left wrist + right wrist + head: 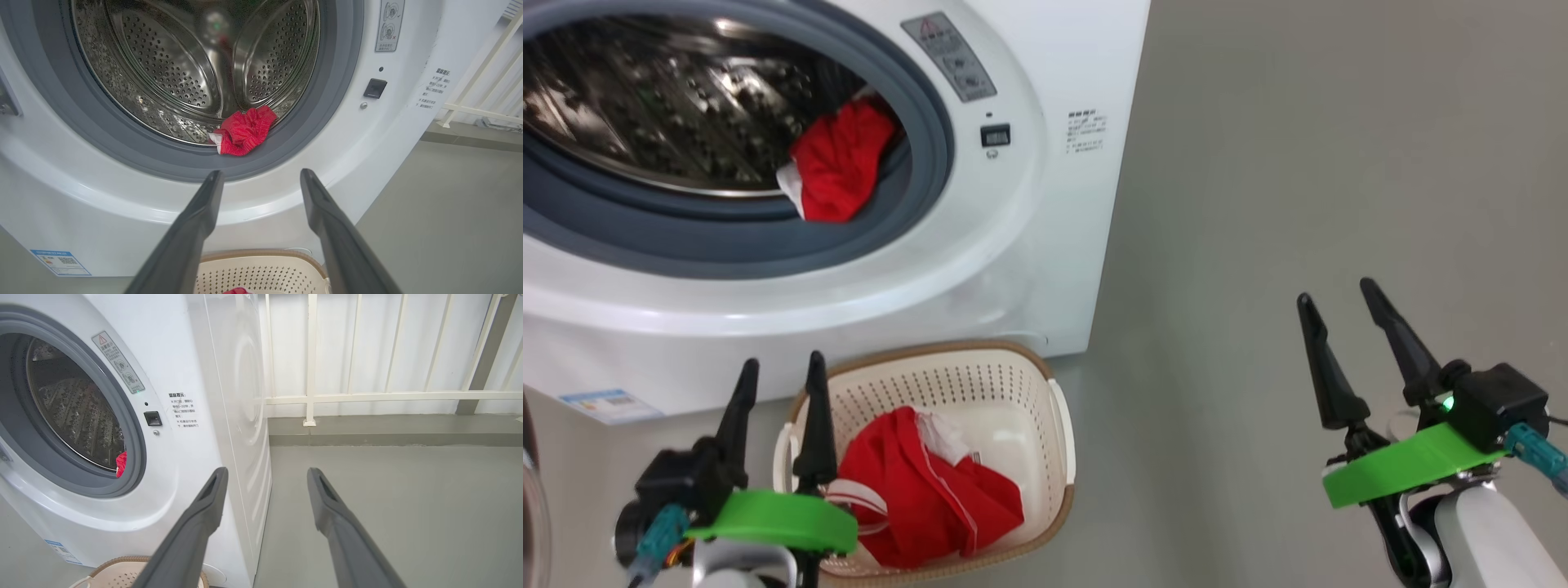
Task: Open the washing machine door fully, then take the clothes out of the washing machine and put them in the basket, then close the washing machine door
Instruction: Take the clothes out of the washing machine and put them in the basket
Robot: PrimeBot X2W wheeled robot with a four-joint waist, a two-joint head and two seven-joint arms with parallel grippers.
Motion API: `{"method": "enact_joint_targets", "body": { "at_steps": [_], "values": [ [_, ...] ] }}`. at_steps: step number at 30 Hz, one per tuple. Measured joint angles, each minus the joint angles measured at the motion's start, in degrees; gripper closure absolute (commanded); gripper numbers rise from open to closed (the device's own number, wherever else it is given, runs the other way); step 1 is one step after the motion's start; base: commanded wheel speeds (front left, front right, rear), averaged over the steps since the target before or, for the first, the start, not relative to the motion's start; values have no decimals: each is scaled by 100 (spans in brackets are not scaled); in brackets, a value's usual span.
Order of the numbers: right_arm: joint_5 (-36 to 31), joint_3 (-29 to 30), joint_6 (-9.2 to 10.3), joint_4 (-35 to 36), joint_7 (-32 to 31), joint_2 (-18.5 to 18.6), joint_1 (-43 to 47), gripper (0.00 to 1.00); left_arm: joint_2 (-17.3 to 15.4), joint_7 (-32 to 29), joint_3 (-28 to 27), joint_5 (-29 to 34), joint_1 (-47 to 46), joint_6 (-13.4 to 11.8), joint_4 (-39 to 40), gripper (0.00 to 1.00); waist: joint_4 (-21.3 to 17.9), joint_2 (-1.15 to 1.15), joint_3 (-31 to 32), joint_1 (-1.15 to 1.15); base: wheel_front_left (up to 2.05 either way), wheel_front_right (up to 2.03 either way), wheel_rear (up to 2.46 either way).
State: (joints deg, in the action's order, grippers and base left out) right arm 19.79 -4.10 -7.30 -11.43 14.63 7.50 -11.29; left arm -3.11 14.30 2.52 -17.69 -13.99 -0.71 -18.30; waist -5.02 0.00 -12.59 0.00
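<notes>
Your left gripper [783, 359], spread wide and empty like your right gripper [1336, 290], stood nearer the red garment [837, 167] lying up ahead on the grey rubber ring [686, 237].

The head camera looks steeply down from above and in front. The washing machine [1029, 269] takes the upper left of its frame, the basket [980, 384] sits at bottom centre, and bare floor [1339, 163] lies to the right. The left wrist camera sits low and close, facing straight into the drum [184, 61] along the left gripper [262, 172], with the basket's far rim at its bottom edge. The right wrist camera stands off to the side, aimed past the right gripper [266, 470] at the machine's front corner, side panel and a white railing [310, 396]. All three share the drum opening, its red garment [837, 163] and the basket.
</notes>
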Motion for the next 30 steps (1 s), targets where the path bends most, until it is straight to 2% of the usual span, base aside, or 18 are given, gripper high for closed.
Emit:
{"method": "enact_joint_targets", "body": {
  "at_steps": [2,12,21,30],
  "values": [
    [-31,-8,0,43,0,-21,92,0,-1,1,-47,52,208,-96,291,0,0,0,130,0,0,0,0],
    [-42,-20,0,356,0,-58,567,0,-169,-12,-224,49,1137,-198,1073,0,-45,0,668,0,0,0,0],
    [-40,25,0,430,0,-54,1021,0,-237,-110,-223,48,1629,-247,1251,0,-55,0,1075,0,0,0,0],
    [-325,-34,0,439,0,-57,1111,0,-305,-159,-158,51,1749,-288,1290,0,-28,0,1297,0,0,0,0]
  ]
}}
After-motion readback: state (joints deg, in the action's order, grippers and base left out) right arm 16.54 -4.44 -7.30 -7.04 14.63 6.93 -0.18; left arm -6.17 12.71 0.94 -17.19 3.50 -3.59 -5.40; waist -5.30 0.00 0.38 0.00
